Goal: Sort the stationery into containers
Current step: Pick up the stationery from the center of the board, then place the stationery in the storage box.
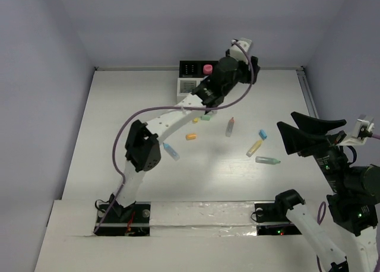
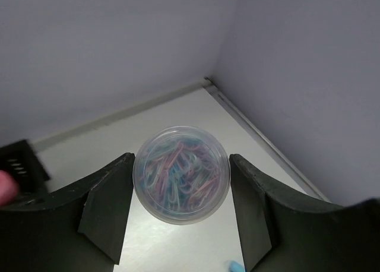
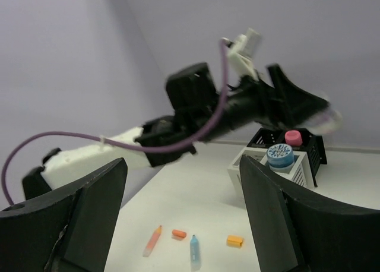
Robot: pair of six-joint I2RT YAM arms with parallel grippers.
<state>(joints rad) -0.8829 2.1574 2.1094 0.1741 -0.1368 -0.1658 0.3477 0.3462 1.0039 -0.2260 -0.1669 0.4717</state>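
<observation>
My left gripper is shut on a clear round tub of coloured paper clips, held in the air above the table's far right corner area. In the top view the left gripper hangs just right of the organiser, whose black bin holds a pink-capped item. In the right wrist view a blue-white roll stands in a white bin. My right gripper is open and empty, raised over the table's right side. Loose stubs and tubes lie mid-table: an orange stub, a blue tube, a yellow stub.
More loose items: a green stub, a pen-like tube, a small blue piece, a clear greenish tube. The left arm stretches across the table's middle. Walls close the table at back and sides.
</observation>
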